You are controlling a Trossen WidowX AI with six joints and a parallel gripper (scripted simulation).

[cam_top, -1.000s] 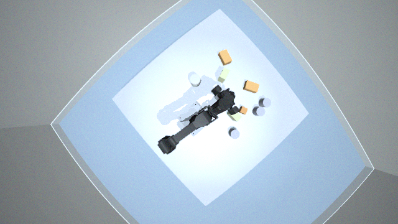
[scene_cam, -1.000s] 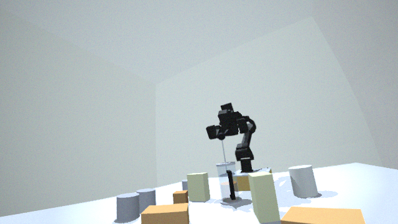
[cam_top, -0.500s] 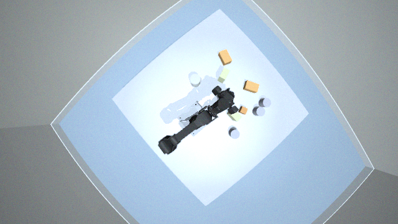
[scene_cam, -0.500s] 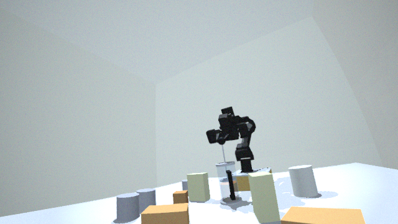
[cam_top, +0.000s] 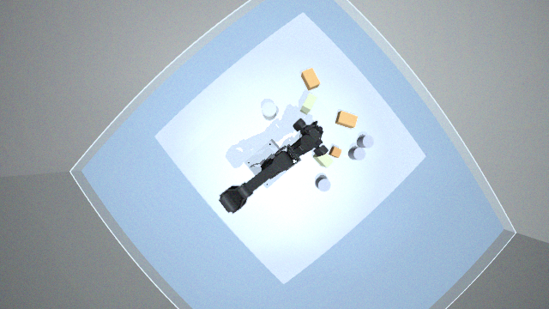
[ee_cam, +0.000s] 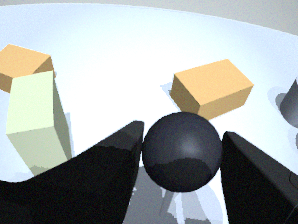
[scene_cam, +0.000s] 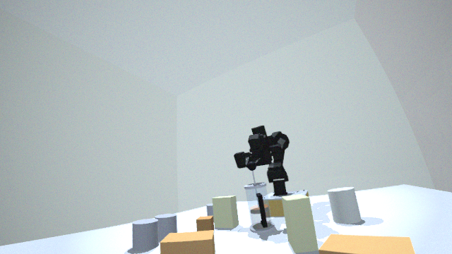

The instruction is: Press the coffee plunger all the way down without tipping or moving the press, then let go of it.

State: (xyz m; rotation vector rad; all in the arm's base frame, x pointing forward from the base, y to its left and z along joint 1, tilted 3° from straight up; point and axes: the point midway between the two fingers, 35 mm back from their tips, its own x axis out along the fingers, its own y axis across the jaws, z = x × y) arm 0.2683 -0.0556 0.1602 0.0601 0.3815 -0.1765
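Note:
The coffee press point(scene_cam: 251, 199) stands on the table, a clear cylinder with a black handle point(scene_cam: 262, 212); in the top view the arm hides it. A short length of thin plunger rod point(scene_cam: 253, 177) shows between its lid point(scene_cam: 255, 185) and the knob. A brownish band shows inside the glass; I cannot tell whether it is the plunger disc. My gripper point(ee_cam: 183, 136) point(scene_cam: 251, 165) is above the press, shut on the round dark plunger knob point(ee_cam: 182, 155), with one finger on each side of it.
A pale green block point(cam_top: 323, 160) point(scene_cam: 224, 212) and a small orange block point(cam_top: 335, 152) point(scene_cam: 205, 223) stand close to the press. Another green block point(cam_top: 309, 103) point(scene_cam: 301, 224), two larger orange blocks point(cam_top: 310, 79) point(cam_top: 346, 119), and several grey cylinders point(cam_top: 322, 183) point(cam_top: 268, 109) point(cam_top: 357, 153) stand around.

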